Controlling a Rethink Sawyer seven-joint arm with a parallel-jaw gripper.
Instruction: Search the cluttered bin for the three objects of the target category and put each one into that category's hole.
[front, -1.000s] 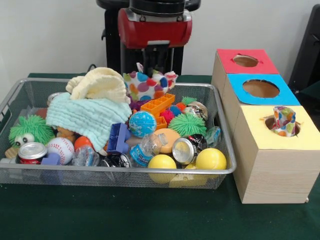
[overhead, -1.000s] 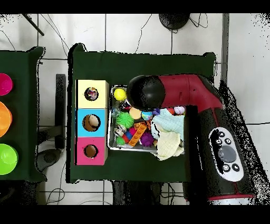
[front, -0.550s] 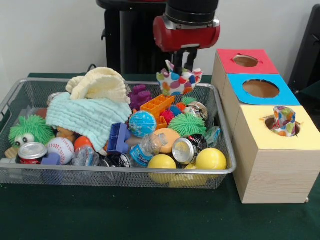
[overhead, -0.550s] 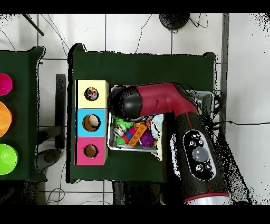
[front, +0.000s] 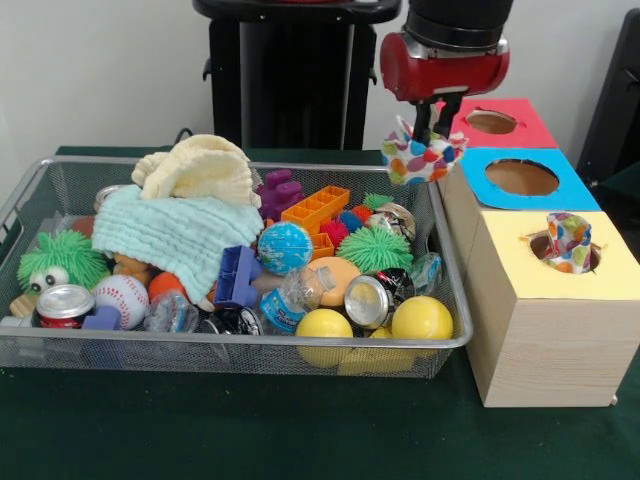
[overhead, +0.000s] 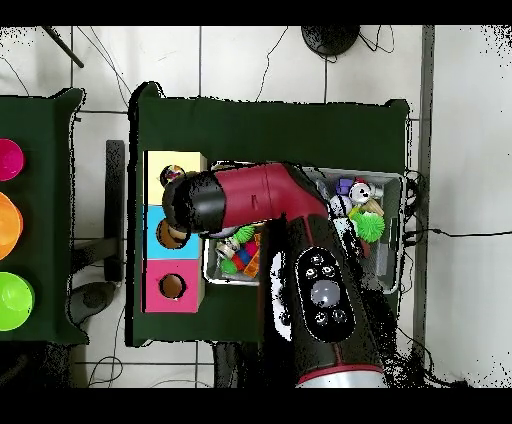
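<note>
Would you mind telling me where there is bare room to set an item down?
The green tablecloth in front of the wire basket is bare, up to the yellow box. The basket is packed. The claw holds a spotted cloth above the basket's far corner.

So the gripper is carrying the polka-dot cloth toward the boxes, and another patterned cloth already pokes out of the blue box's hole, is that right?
Not quite: the second patterned cloth pokes out of the yellow box, not the blue box, whose hole is empty in the front view. The rest holds: the gripper has the polka-dot cloth lifted near the boxes.
</note>
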